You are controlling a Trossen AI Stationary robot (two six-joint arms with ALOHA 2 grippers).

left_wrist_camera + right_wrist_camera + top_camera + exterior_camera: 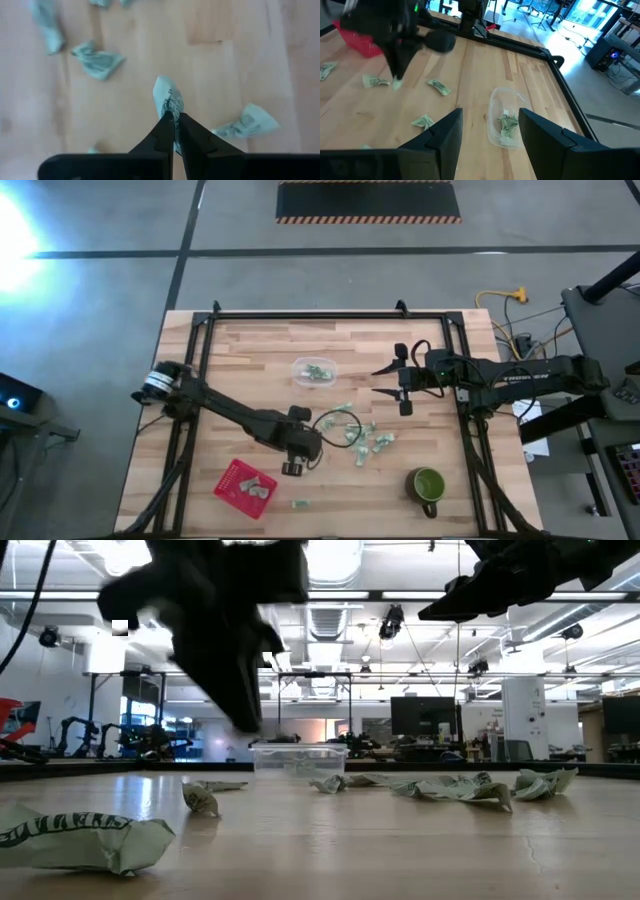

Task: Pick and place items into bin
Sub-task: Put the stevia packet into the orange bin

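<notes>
While your left gripper pinches one green-and-white wrapped piece above the table, right gripper waits spread beside clear bin.

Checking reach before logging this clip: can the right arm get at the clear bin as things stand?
Probably yes. The right gripper hangs open beside the clear bin, with bare table between them. The left gripper, shut on an item, is off to the side.

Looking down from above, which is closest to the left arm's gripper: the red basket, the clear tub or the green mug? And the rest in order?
From the left gripper:
1. Red basket, at the table's lower left edge.
2. Clear tub, mid-table.
3. Green mug, in the lower right corner.
</notes>
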